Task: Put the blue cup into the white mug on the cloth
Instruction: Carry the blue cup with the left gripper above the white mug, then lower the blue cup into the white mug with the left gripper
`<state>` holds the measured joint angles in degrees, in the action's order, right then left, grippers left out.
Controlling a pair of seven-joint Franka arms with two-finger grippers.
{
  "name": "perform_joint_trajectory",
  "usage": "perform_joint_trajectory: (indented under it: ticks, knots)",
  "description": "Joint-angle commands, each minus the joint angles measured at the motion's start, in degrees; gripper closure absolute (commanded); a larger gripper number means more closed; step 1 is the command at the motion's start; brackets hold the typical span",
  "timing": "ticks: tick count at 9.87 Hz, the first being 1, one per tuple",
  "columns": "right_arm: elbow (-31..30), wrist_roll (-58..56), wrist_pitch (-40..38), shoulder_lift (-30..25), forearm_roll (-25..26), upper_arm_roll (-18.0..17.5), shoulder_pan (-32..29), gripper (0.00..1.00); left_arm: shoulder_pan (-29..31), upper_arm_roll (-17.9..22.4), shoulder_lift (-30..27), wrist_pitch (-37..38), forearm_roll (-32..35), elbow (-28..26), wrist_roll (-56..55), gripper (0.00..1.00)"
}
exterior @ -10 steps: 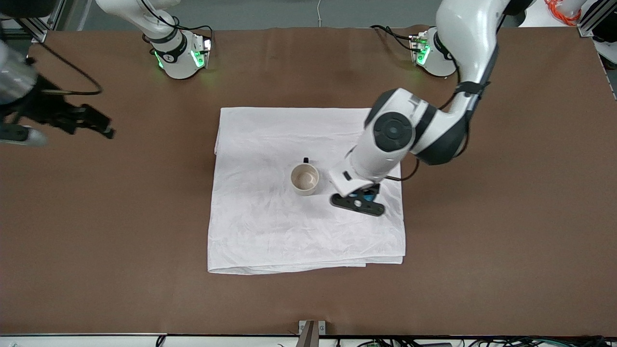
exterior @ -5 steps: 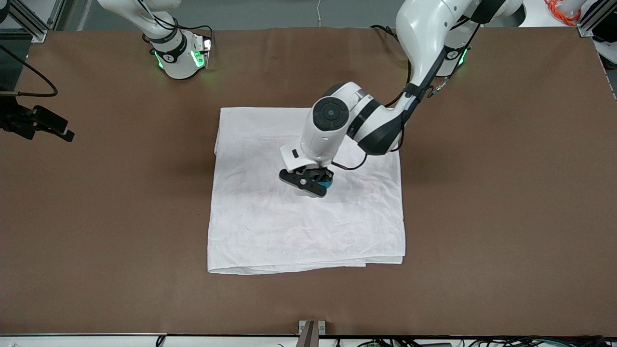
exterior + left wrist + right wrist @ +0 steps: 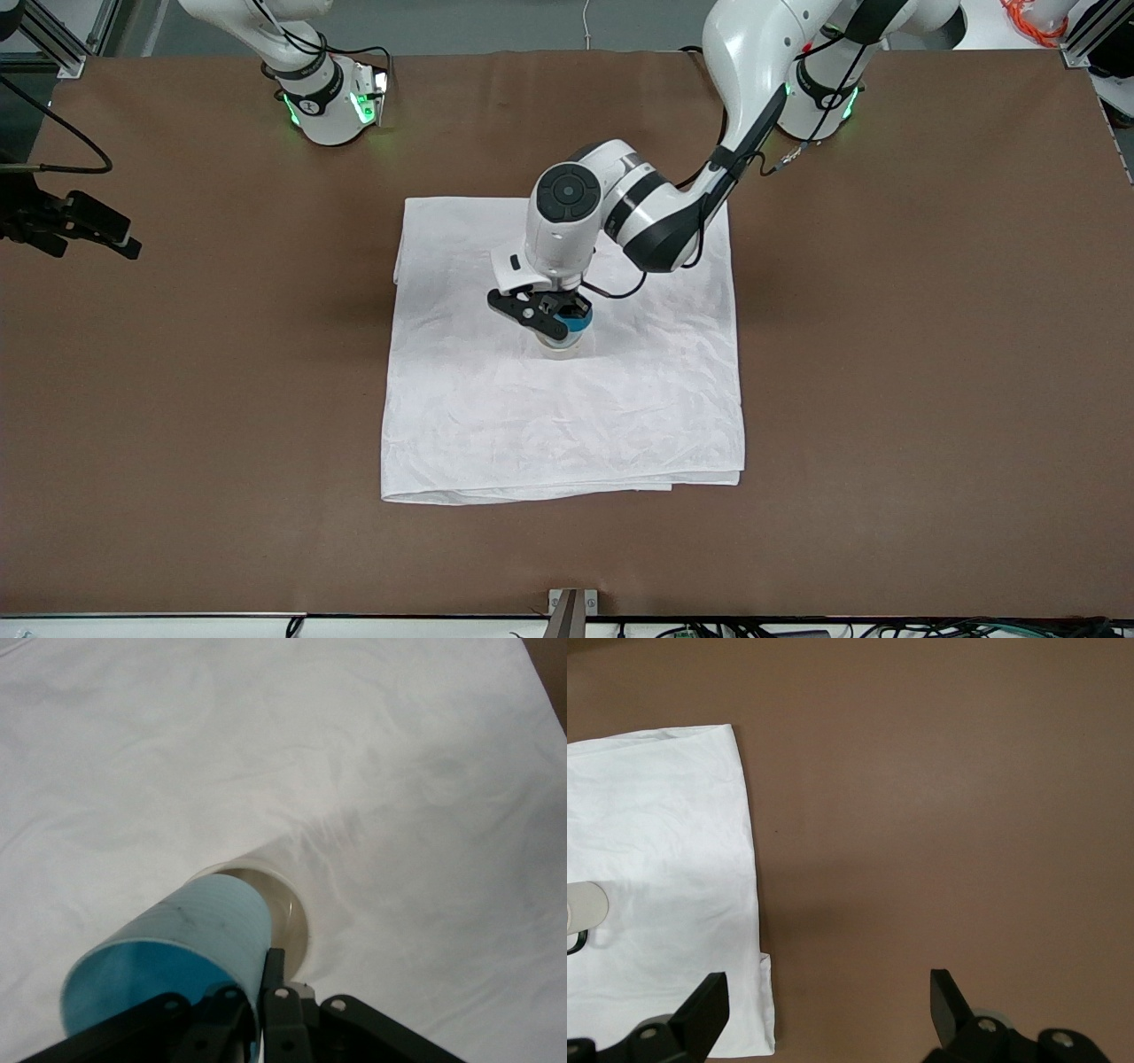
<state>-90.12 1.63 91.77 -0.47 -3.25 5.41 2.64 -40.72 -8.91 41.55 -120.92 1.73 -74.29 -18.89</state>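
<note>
Over the last several seconds the left arm has swung a little further toward the right arm's end of the table, and the left gripper (image 3: 556, 321) now hangs right over the mug (image 3: 560, 348), where before it sat slightly off to one side. Its fingers (image 3: 273, 988) are pinched on the rim of the blue cup (image 3: 574, 332), one inside the wall and one outside. In the left wrist view the cup (image 3: 173, 952) is tilted, its bottom end pointing into the mug's (image 3: 283, 912) open mouth. Whether it touches the mug I cannot tell.

The mug stands upright near the middle of the cloth (image 3: 496, 416), mostly hidden under the gripper in the front view.

The right arm waits, its gripper (image 3: 66, 223) up over bare table (image 3: 221, 372) at its own end, well apart from the cloth. Its fingers (image 3: 704, 1010) are spread wide, with nothing between them.
</note>
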Motion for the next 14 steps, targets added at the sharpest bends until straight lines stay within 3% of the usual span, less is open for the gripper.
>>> perform_joint_trajectory:
  ticks: [1, 2, 6, 7, 9, 12, 14]
  knots:
    - [0.21, -0.58, -0.1, -0.58, 0.44, -1.44, -1.66, 0.0, -0.68, 0.65, 0.99, 1.03, 1.08, 1.34, 1.05, 1.0]
    - [0.21, -0.31, -0.1, -0.58, 0.44, -3.02, -2.37, 0.0, -1.03, 0.65, 1.25, 1.03, 1.16, 1.43, 1.31, 1.0]
    - [1.18, -0.13, -0.1, -0.41, 0.44, -3.39, -2.55, 0.0, -0.85, 0.65, 3.1, 0.24, 1.17, 1.52, 5.0, 1.0]
    - [1.18, -0.13, -0.1, -0.41, 0.44, -3.47, -2.55, 0.0, -0.94, 0.65, 3.36, 0.24, 1.17, 1.52, 5.0, 0.94]
    - [1.27, -0.48, -0.1, -0.41, 0.35, -3.47, -3.86, 0.0, -0.77, 0.74, 4.06, -0.19, 1.17, 1.52, 5.0, 0.75]
    - [1.09, -0.84, 0.08, -0.32, 1.39, -4.7, -4.13, 0.0, -0.15, 0.65, 3.11, -0.37, 1.08, 1.52, 5.53, 0.63]
    - [1.0, -1.88, -0.01, -0.23, 1.75, -4.7, -4.04, 0.0, 1.42, 0.65, 0.39, 1.72, 1.08, 1.52, 5.62, 0.61]
